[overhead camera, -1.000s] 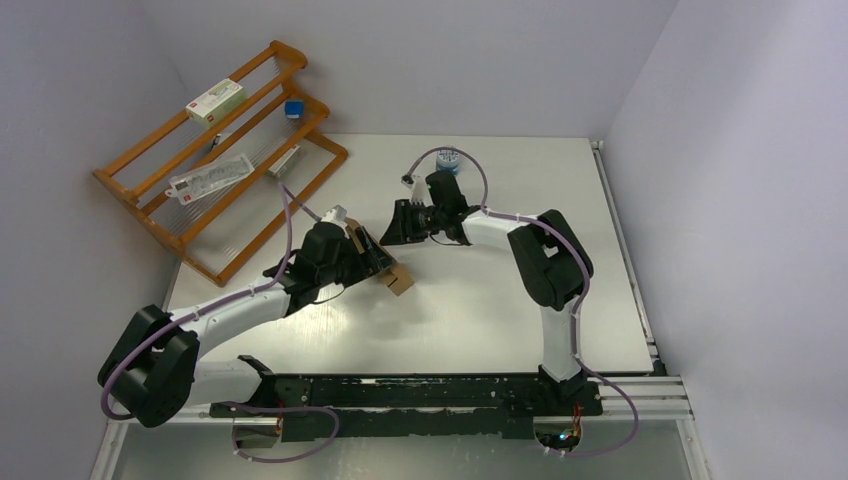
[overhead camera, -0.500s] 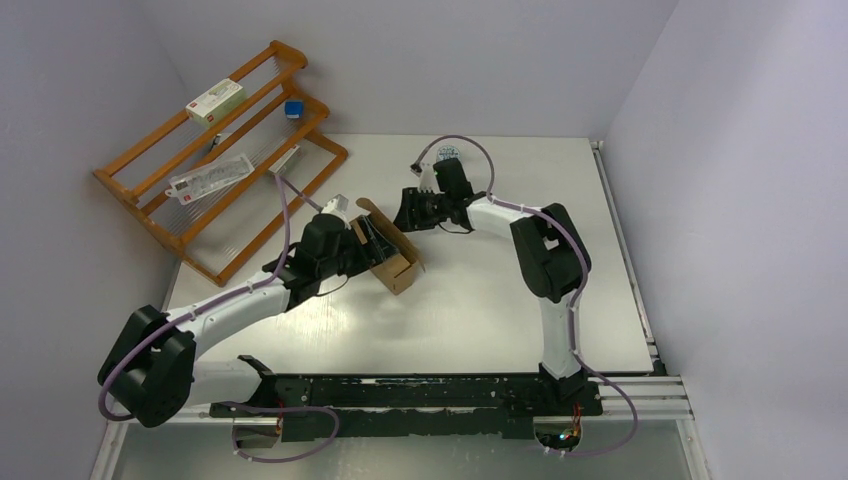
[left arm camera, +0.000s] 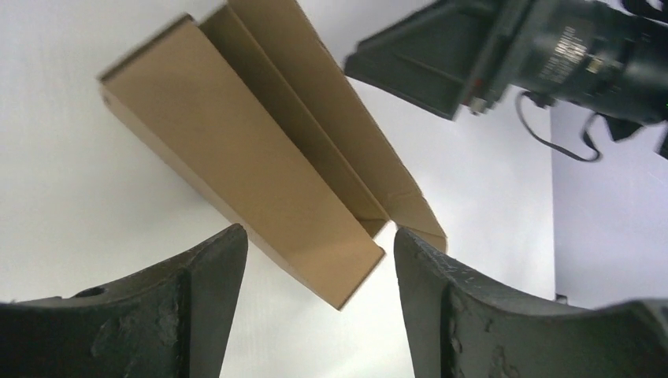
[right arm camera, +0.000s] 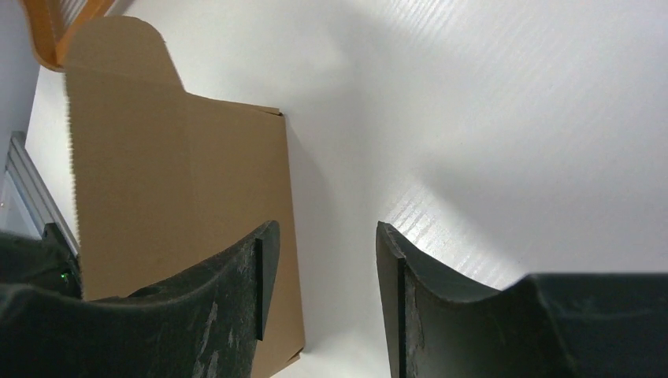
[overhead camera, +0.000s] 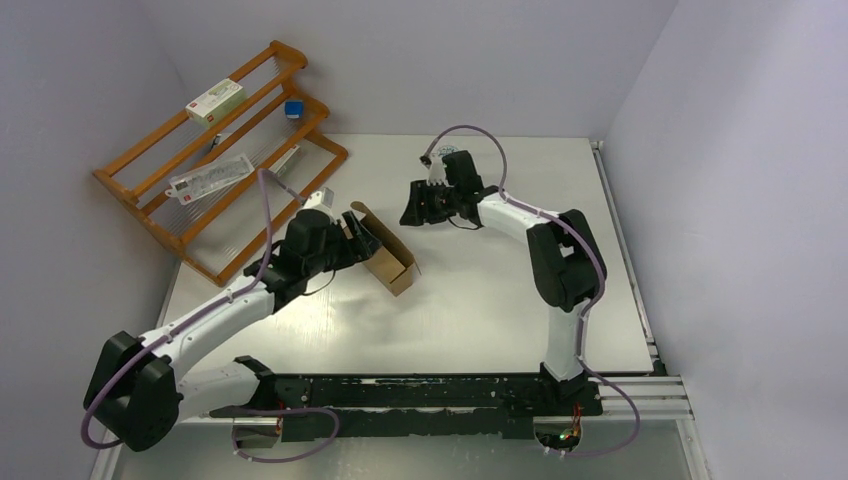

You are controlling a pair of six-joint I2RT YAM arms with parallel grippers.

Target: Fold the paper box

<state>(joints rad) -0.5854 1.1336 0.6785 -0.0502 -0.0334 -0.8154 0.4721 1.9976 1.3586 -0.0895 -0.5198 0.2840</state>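
White surface (overhead camera: pixel 480 310) lies bare from three to six o'clock of the brown cardboard box (overhead camera: pixel 390 262); orange wooden rack (overhead camera: pixel 225 150) blocks ten o'clock.

left pincer (left arm camera: pixel 319 244) gaping, right pincer (right arm camera: pixel 327 232) gaping

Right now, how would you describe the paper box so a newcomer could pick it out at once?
On the white table, look left of centre, between the left gripper and the right gripper. The paper box lies there, half open with one flap raised. It is plain brown cardboard, unlike the white printed carton on the wooden rack.
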